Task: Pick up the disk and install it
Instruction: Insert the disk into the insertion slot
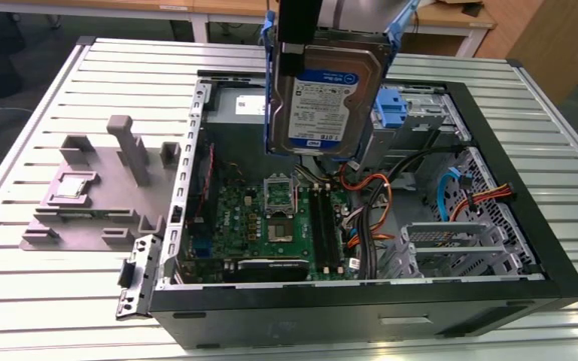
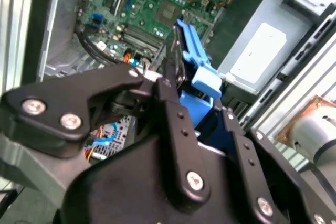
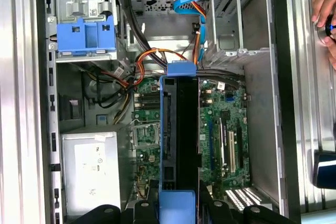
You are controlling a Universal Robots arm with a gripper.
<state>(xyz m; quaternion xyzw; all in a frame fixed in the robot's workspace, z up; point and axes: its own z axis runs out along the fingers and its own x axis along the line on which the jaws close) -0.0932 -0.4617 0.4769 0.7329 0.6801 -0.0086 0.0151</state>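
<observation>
Pick-up done: end effector [image 2: 198, 103] clamped on the disk [image 1: 324, 98], hanging on edge above open computer case [image 1: 369, 316]. Install not yet done.

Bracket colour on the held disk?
Blue bracket around the disk; clearest in the first wrist view.

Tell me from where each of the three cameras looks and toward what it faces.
Exterior view: off the arm, raised, looking down on the open computer case on the slatted table; the gripper holds the disk above it.
First wrist view: on the arm, facing straight down into the case; black gripper parts show, and a person's hand beside the case.
Second wrist view: on the arm, looking obliquely past the gripper's black links toward the motherboard.
Both wrist views share the disk edge-on and the motherboard.
</observation>
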